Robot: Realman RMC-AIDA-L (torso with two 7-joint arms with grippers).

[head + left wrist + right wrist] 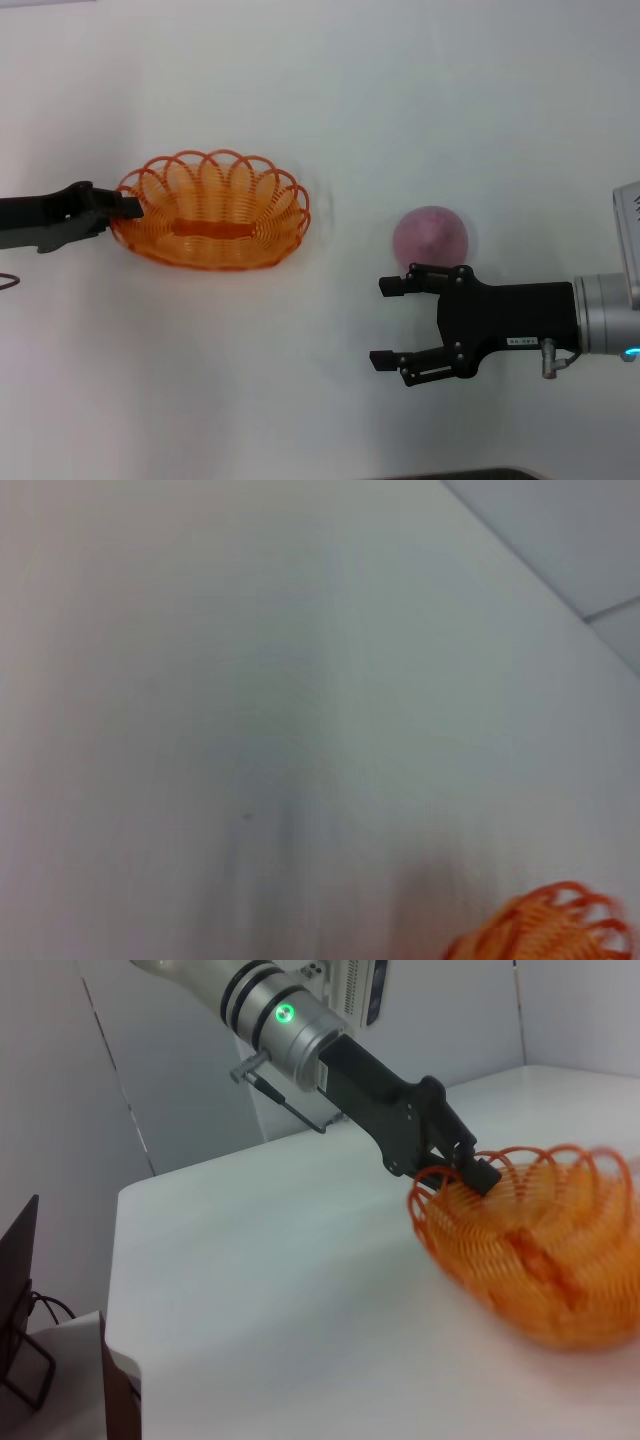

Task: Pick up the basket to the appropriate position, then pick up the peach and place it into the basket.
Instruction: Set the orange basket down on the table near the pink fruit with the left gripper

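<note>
Basket [212, 212] sits on the table [400, 100] w/ its left rim pinched by the left gripper [128, 206], fingers closed on the wire. Peach [430, 237] on the table well right of the basket, just beyond the far finger of the right gripper [388, 322], not between the fingers. Right fingers spread wide, holding nothing.

text: none legible | right end effector [388, 322]: small white label, print too small to read
</note>
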